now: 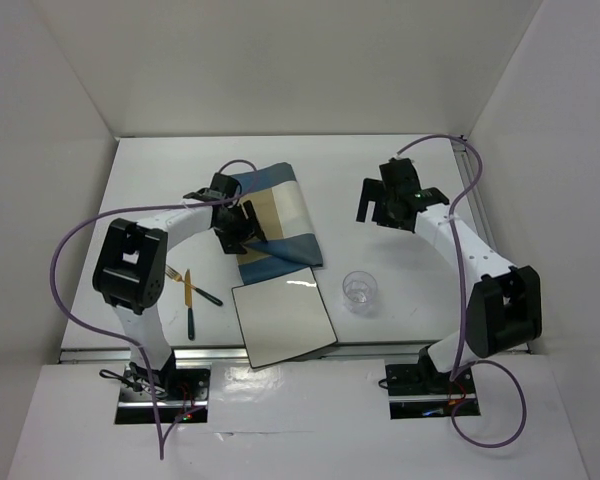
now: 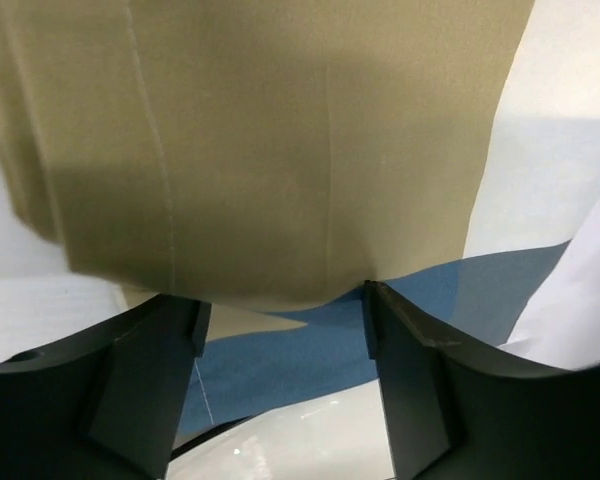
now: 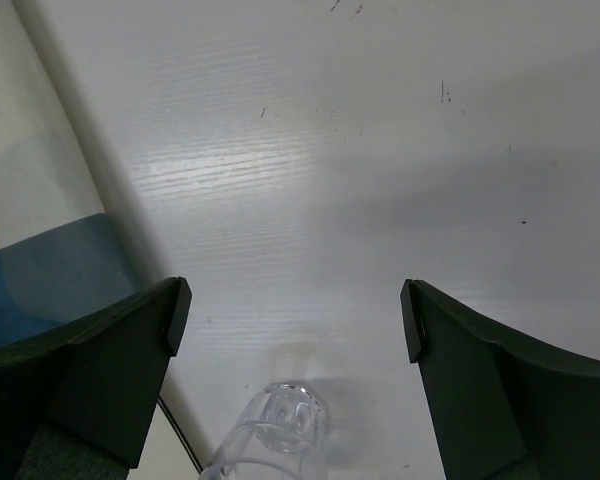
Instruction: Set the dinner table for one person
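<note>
**Top view:** The large flat matte white desk (image 1: pixel 160 190) fills the middle of the view, with the arm bases at its 6 o'clock edge. A blue-and-tan striped cloth placemat (image 1: pixel 285 215) lies just 11 o'clock of centre, and its near edge is rumpled. A square white black-rimmed plate (image 1: pixel 283 320) sits at 6 o'clock of the placemat, and the two meet at the plate's far edge. A small clear glass (image 1: pixel 360 290) stands at 3 o'clock of the plate, near it but apart. Dark-handled cutlery (image 1: pixel 191 300) lies at 9 o'clock of the plate. The left pincer (image 1: pixel 242 235) is over the placemat's 9 o'clock side. The right pincer (image 1: pixel 380 215) is above bare desk, at 12 o'clock of the glass.

**Left wrist:** The left pincer (image 2: pixel 282 305) has its jaws apart. Placemat (image 2: pixel 280 150) tan fills 12 o'clock and blue shows btwn the fingers. No cloth is seen clamped. The plate (image 2: pixel 310 440) rim is at 6 o'clock.

**Right wrist:** The right pincer (image 3: pixel 295 300) is spread wide w/ nothing btwn its fingers. The desk (image 3: pixel 380 150) is below it, the glass (image 3: pixel 275 435) is at 6 o'clock, and the placemat (image 3: pixel 50 270) blue is at 9 o'clock.
</note>
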{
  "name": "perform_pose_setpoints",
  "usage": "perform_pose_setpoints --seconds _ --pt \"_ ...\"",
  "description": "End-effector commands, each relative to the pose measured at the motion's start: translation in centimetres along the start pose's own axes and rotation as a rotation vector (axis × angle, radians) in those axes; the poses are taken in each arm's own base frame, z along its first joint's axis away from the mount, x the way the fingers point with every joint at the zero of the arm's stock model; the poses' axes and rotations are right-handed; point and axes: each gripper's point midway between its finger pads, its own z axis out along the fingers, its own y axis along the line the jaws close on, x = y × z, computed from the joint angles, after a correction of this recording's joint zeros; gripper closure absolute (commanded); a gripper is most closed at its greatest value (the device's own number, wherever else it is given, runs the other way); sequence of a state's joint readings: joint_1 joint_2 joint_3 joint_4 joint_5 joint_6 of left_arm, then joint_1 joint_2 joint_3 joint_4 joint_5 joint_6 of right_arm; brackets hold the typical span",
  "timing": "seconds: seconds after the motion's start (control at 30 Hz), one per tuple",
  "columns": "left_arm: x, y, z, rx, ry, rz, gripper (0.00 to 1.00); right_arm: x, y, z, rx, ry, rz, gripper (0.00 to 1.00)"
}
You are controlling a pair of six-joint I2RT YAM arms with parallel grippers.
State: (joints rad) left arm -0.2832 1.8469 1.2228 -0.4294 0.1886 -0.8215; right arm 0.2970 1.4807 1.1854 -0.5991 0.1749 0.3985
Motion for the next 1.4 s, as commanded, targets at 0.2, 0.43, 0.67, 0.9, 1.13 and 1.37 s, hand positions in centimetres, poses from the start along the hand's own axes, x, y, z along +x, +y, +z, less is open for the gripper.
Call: perform_pose_setpoints --seconds 0.2,0.43,0.67,0.9,1.13,1.37 --pt "-2.1 -2.8 -0.4 0.038 -0.04 0.068 0.56 1.3 3.2 -2.6 -0.208 0.009 -0.02 0.0" --pt "-4.6 -7.0 -4.5 0.111 -0.101 0.164 1.0 6.7 8.7 -1.3 -0.396 0.166 -0.188 0.0" --pt "-5.9 -11.3 -8.0 0.213 -0.122 0.229 1.0 6.3 12.7 -0.1 -0.502 0.072 -0.205 0.0" --pt "-7.9 -14.1 -10.3 0.26 -0.16 0.245 1.0 7.6 17.3 0.6 -0.612 0.047 -0.296 0.0" --pt "-8.8 -16.4 -13.4 0.322 -0.201 0.266 1.0 7.9 17.9 3.7 -0.531 0.021 -0.224 0.04" --pt "-9.4 -17.6 -16.3 0.351 -0.254 0.289 1.0 5.8 21.7 5.7 -0.562 0.015 -0.182 0.54"
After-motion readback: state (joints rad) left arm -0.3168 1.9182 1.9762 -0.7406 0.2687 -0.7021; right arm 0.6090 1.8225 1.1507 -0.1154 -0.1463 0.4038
